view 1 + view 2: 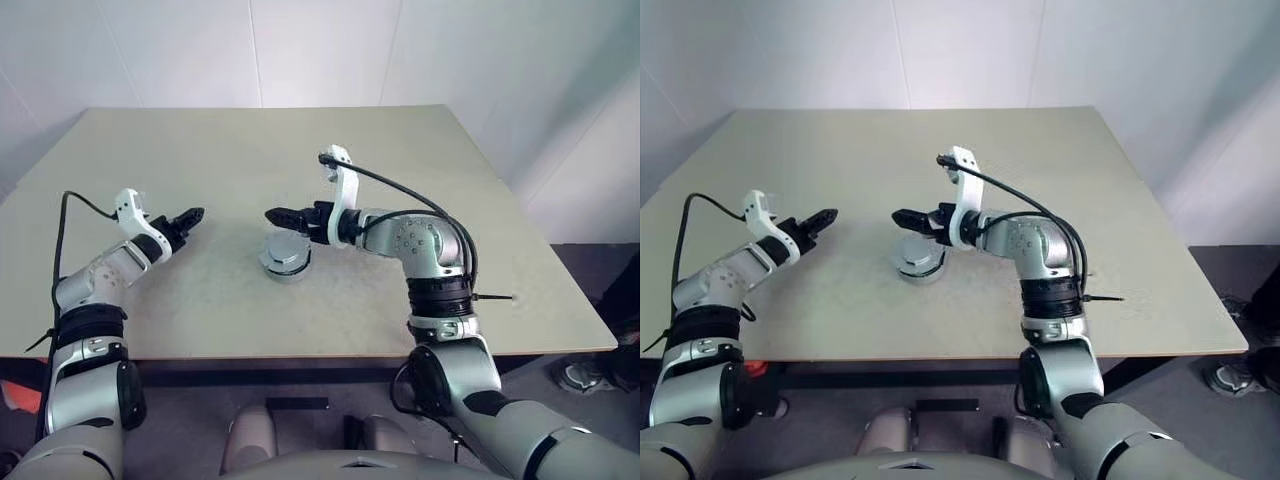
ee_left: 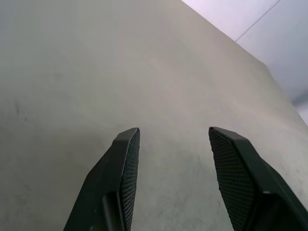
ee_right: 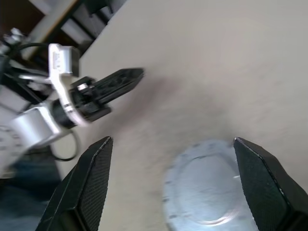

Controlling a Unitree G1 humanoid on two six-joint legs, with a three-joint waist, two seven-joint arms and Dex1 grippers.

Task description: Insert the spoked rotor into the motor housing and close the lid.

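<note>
The light-grey round lid (image 1: 285, 254) lies on the beige table (image 1: 200, 300) near its middle, capping a low round stack. The motor housing and the spoked rotor are hidden; I cannot make them out under the lid. My right gripper (image 1: 272, 215) hovers just above and behind the lid, open, and the lid (image 3: 207, 185) shows below and between its spread fingers (image 3: 96, 163). My left gripper (image 1: 196, 215) hangs over bare table to the lid's left, open with nothing between its fingers (image 2: 127, 159). The two grippers point toward each other, a short gap apart.
A white wall rises behind the table's far edge. A black cable (image 1: 400, 185) loops over my right forearm. Dark floor lies beyond the table's right edge (image 1: 560, 270).
</note>
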